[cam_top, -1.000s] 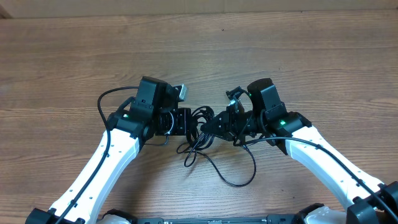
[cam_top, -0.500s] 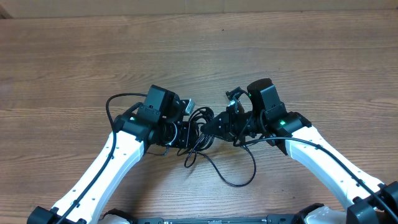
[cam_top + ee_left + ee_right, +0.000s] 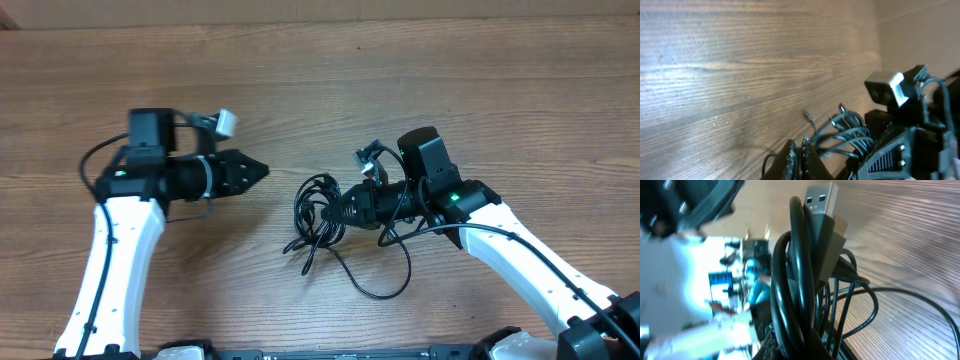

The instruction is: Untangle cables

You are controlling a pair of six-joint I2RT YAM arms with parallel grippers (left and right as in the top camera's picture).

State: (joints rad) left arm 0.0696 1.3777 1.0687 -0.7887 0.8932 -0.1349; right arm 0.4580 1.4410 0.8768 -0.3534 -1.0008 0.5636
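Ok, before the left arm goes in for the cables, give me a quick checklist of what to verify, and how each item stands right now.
1. Right gripper holding the cables: ok, it is shut on the bundle.
2. Left gripper ready to grab: not ok, it is shut, empty and off to the side of the bundle.
3. Cables separated: not ok, they form one tangled clump.
4. A plug to aim for: ok, a USB plug stands above the right gripper's grip.
5. Which strand leads to that plug: cannot tell.
6. Path across the table between left gripper and bundle: ok, bare wood.
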